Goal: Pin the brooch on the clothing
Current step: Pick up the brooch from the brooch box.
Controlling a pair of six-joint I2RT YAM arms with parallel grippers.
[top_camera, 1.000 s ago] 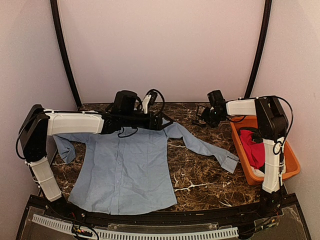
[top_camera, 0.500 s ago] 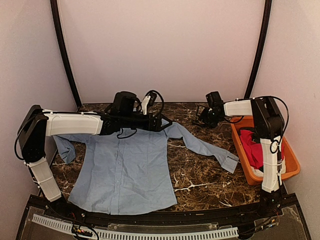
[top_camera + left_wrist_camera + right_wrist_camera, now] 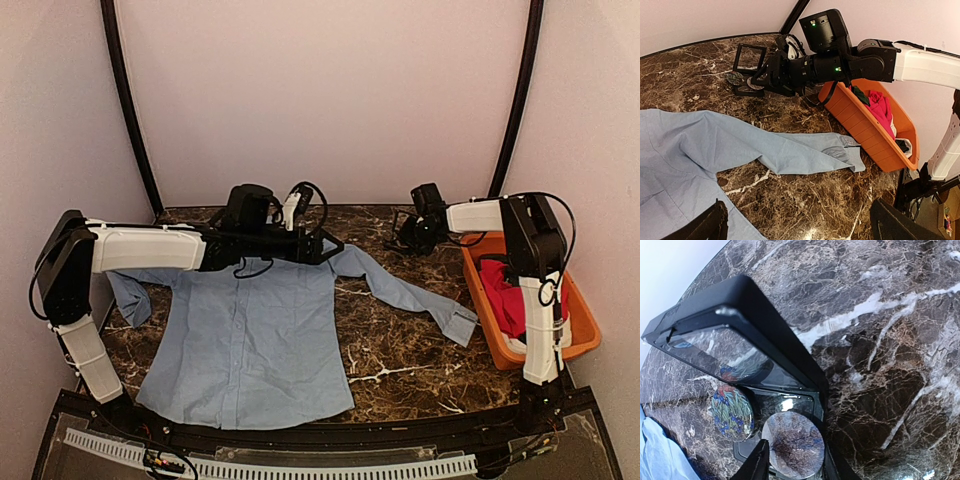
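Observation:
The light blue shirt (image 3: 245, 330) lies spread flat on the marble table, one sleeve (image 3: 765, 145) reaching toward the basket. At the back right stands a small black box (image 3: 765, 340) with its clear lid raised. A round purplish brooch (image 3: 792, 444) sits in the box. My right gripper (image 3: 796, 466) is closing on the brooch, one finger at each edge. A second round brooch with blue flowers (image 3: 732, 415) lies just left of the first. My left gripper (image 3: 800, 230) hovers wide open over the shirt's right shoulder, holding nothing.
An orange basket (image 3: 590, 335) with a red garment (image 3: 505, 295) stands at the right edge, beside the right arm. The shirt's cuff (image 3: 852, 157) ends just short of the basket. The black box (image 3: 403, 228) is near the back wall.
The right gripper's jaws have narrowed onto the purplish brooch, and its arm has shifted slightly. The left arm and the shirt have not moved.

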